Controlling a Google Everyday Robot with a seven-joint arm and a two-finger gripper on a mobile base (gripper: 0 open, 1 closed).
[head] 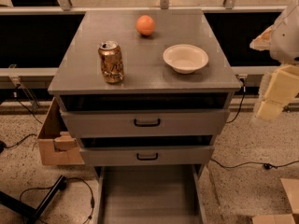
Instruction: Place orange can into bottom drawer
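Observation:
The orange can (111, 62) stands upright on the left part of the grey cabinet top (140, 78); it is dented, orange-gold, with a silver top. The bottom drawer (149, 195) is pulled out at the foot of the cabinet, and its flat grey floor is bare. My gripper (273, 99) hangs in the air at the right edge of the view, beside the cabinet's right side and far from the can. It holds nothing that I can see.
A round orange fruit (145, 25) and a white bowl (185, 58) sit on the cabinet top. Two upper drawers (147, 122) with black handles are slightly open. A cardboard box (53, 143) stands left of the cabinet, with cables on the floor and more cardboard (285, 204) at bottom right.

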